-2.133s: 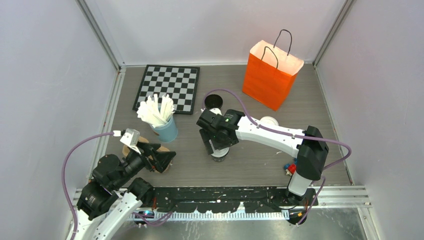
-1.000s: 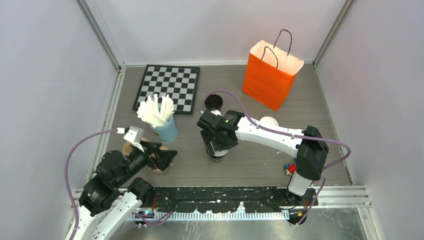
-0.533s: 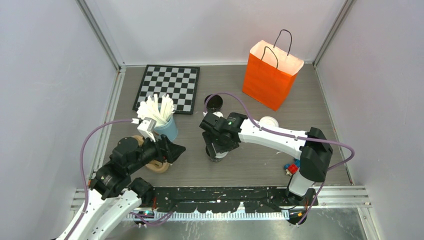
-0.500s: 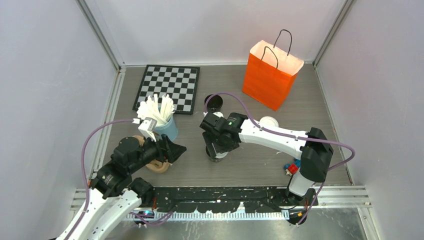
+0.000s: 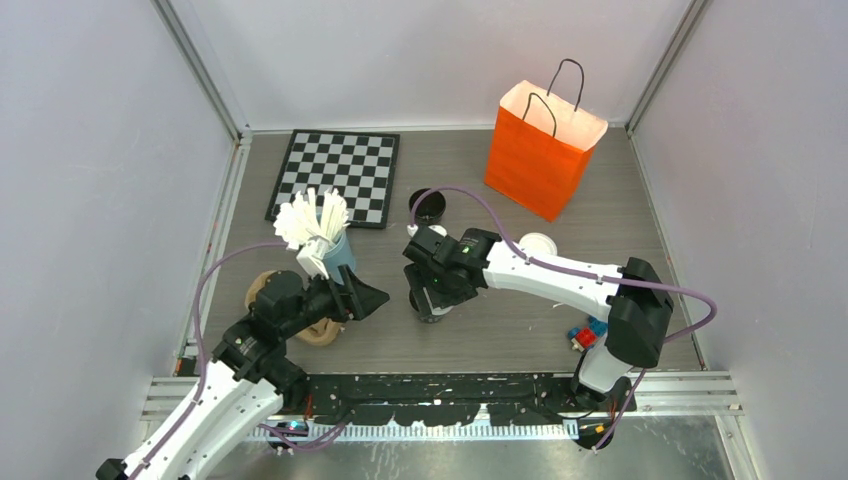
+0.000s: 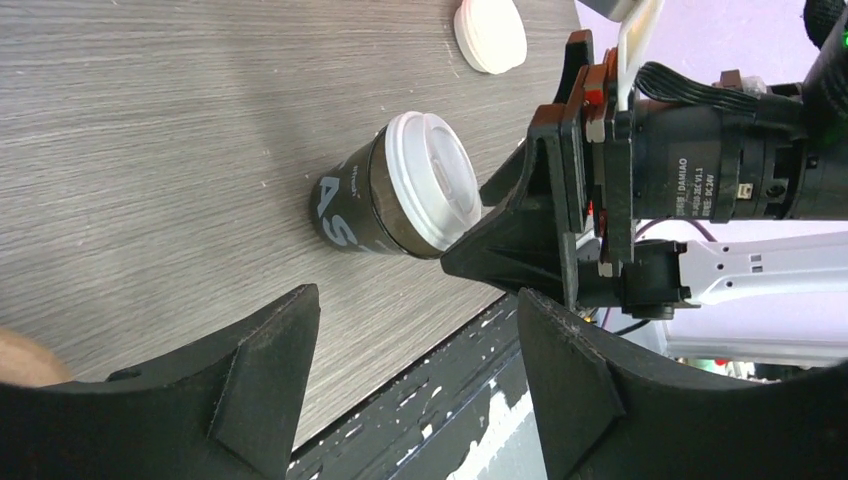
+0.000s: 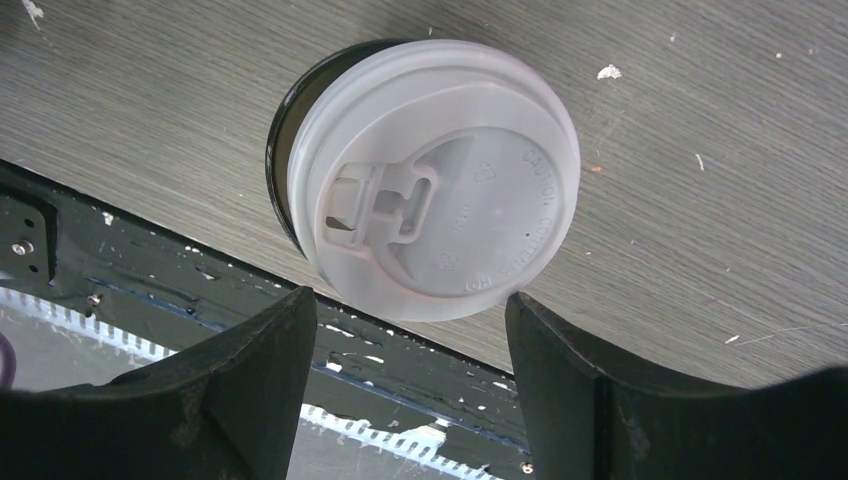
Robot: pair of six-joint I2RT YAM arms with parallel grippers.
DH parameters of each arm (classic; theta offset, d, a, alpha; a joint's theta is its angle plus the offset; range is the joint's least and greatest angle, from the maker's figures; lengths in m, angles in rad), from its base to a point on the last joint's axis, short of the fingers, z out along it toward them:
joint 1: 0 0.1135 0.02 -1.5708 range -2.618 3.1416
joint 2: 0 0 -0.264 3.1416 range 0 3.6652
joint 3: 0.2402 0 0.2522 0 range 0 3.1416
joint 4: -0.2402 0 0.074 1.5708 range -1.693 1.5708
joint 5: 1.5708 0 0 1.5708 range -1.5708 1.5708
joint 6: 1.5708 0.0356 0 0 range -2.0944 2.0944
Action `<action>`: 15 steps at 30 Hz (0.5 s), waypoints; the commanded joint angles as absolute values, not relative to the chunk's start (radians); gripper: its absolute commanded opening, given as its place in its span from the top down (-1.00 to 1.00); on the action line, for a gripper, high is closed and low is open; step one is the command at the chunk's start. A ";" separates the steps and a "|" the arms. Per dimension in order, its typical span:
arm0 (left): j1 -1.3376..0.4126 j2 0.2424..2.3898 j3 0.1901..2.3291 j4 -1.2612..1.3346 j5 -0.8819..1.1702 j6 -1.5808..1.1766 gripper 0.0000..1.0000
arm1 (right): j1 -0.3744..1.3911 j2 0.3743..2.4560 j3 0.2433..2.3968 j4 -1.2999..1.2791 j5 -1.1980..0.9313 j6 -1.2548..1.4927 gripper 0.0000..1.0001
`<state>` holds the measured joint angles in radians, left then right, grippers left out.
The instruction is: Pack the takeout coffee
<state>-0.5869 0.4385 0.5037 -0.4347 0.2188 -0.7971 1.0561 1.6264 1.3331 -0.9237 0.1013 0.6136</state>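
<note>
A black takeout coffee cup [image 6: 352, 208] with pale print stands capped with a white lid [image 7: 436, 180] near the table's front edge. My right gripper [image 7: 410, 392] hovers open right over it, fingertips at the lid's near edge and not touching; it also shows in the top view [image 5: 431, 292]. My left gripper [image 6: 415, 385] is open and empty, pointing at the cup from the left [image 5: 376, 295], still short of it. A second black cup [image 5: 428, 206] stands uncapped further back. A loose white lid [image 5: 538, 243] lies to the right.
An orange paper bag [image 5: 540, 150] stands open at the back right. A chessboard [image 5: 335, 175] lies at the back left. A light-blue cup of white sticks [image 5: 328, 250] and brown rings [image 5: 310, 330] sit beside my left arm. Small red and blue items [image 5: 583, 335] lie front right.
My left arm has swung right, from over the brown rings toward the capped cup. My right gripper has stayed above the cup, shifting only slightly.
</note>
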 commanded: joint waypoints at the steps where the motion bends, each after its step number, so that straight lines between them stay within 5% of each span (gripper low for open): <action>1: -0.584 0.453 0.455 -0.252 0.242 -0.860 -0.49 | 1.055 1.564 1.321 -0.888 0.081 0.599 -0.48; 15: -0.585 0.593 0.414 -0.115 0.259 -0.914 -0.49 | 1.056 1.523 1.305 -0.873 0.063 0.595 -0.46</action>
<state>-0.5869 0.5667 0.4252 -0.2325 0.2333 -0.8986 1.0561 1.5707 1.2984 -0.8879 0.0753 0.6037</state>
